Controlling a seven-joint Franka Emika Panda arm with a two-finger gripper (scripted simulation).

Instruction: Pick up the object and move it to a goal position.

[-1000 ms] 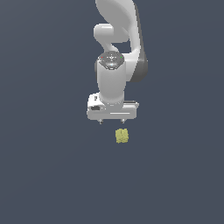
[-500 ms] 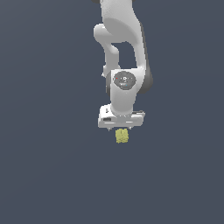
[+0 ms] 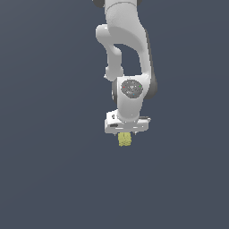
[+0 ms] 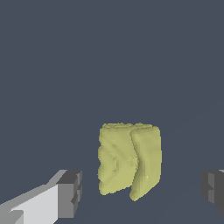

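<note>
The object is a small pale yellow-green lumpy block (image 3: 124, 139) on the dark grey floor. In the exterior view my white gripper (image 3: 126, 134) hangs straight over it and hides its upper part. In the wrist view the block (image 4: 129, 159) stands between my two grey fingertips (image 4: 70, 194), with a clear gap on each side. The gripper (image 4: 142, 190) is open and touches nothing.
A plain dark grey floor (image 3: 53, 170) fills both views. The white arm (image 3: 127, 53) rises above the gripper towards the top of the exterior view. No other object or marker shows.
The gripper has moved down and towards the exterior view's right, from beside the block to directly over it. The block has not moved.
</note>
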